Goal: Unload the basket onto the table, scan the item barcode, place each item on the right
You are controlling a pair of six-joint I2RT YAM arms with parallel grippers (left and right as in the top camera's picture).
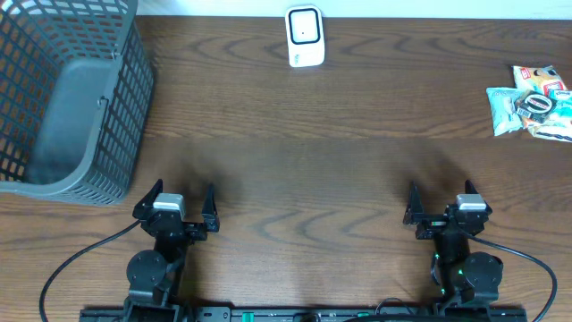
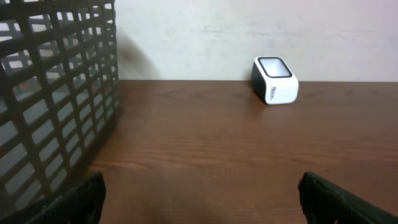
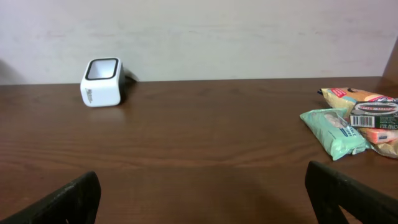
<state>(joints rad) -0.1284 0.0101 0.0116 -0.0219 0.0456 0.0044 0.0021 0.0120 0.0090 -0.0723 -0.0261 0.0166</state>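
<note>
Black arms [image 1: 159, 240] with silver-grey wrist blocks [image 1: 167, 204] and black cables [image 1: 85, 253].

Worktop [image 1: 313, 179]: dark brown, wavy wood grain. Basket [image 1: 125, 134]: grey, open square-grid mesh. Scanner [image 1: 305, 38]: white body, black window and back. Packets [image 1: 532, 100]: one pale mint green, one orange-yellow with red patch. Label [image 3: 373, 121]: white, black barcode stripes. Left tool [image 1: 185, 190], right tool [image 1: 441, 192]: black. Wall [image 3: 217, 37]: off-white.

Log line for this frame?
left gripper open, empty; right gripper open, empty; white plastic scanner at back; colourful snack packets far right, untouched
</note>
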